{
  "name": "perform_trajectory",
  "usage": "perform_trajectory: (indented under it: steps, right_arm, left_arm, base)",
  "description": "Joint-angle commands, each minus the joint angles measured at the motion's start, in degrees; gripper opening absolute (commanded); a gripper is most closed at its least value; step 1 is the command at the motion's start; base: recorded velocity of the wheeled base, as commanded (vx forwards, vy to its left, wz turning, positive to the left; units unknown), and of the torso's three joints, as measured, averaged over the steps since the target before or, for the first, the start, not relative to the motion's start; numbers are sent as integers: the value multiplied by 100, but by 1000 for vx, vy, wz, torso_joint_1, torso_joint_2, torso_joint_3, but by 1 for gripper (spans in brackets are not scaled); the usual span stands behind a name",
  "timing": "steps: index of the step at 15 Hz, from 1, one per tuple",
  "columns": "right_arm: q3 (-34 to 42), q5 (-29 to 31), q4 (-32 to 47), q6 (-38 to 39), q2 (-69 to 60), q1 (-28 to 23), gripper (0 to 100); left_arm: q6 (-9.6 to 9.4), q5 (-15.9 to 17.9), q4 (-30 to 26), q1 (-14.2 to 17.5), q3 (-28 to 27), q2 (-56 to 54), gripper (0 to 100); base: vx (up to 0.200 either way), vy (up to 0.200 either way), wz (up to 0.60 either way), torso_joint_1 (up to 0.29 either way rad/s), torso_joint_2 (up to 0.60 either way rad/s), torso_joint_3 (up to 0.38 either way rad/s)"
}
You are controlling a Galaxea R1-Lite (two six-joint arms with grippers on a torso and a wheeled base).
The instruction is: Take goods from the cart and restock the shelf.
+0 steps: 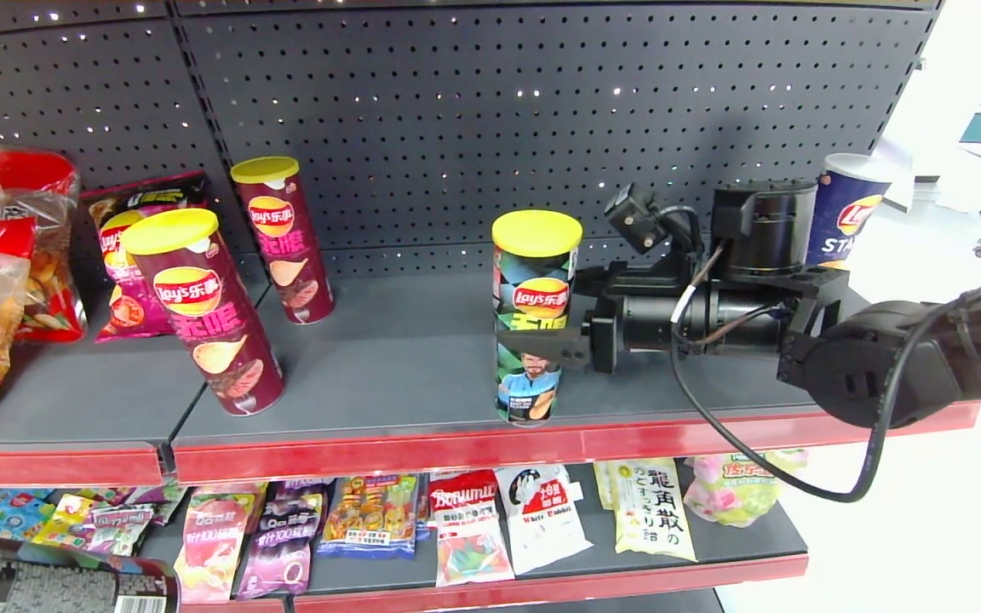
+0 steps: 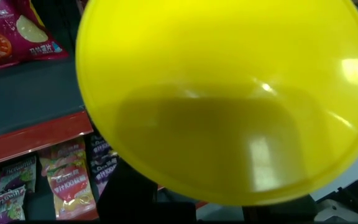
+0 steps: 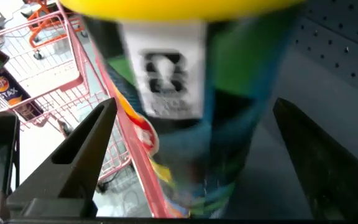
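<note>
Right gripper (image 1: 544, 342) has its fingers closed on the yellow-lidded can (image 1: 535, 289), upright between them. They grip mid-body, likely to keep it steady as its base meets the shelf (image 1: 405, 358).

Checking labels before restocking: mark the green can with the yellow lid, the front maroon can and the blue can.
green can (image 1: 533, 294), head view, on its front label.
front maroon can (image 1: 205, 328), head view, middle of its body.
blue can (image 1: 844, 217), head view, on its visible side.
</note>
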State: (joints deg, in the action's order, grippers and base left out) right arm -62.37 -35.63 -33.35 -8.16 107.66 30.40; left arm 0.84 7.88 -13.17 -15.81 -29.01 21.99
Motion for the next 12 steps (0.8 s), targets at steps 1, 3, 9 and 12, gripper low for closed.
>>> perform_trajectory:
  steps: [1, 3, 9, 12]
  right_arm:
    - [322, 56, -4, 7, -254, -52, 100]
    - [911, 74, -40, 7, -684, -105, 100]
    - [3284, 1612, -198, 25, -3189, -342, 100]
    - [4637, 3836, 13, 534, -5527, -518, 100]
  left_arm:
    - [4, -5, -2, -1, 1, 16, 0]
    - [4, 12, -2, -1, 36, 24, 0]
    - [13, 65, 7, -10, -96, 455, 0]
    - [21, 74, 25, -10, -544, 1035, 0]
  base:
    - [0, 0, 0, 0, 0, 0]
    - [0, 0, 0, 0, 0, 0]
    - [0, 0, 0, 0, 0, 0]
    - [0, 0, 0, 0, 0, 0]
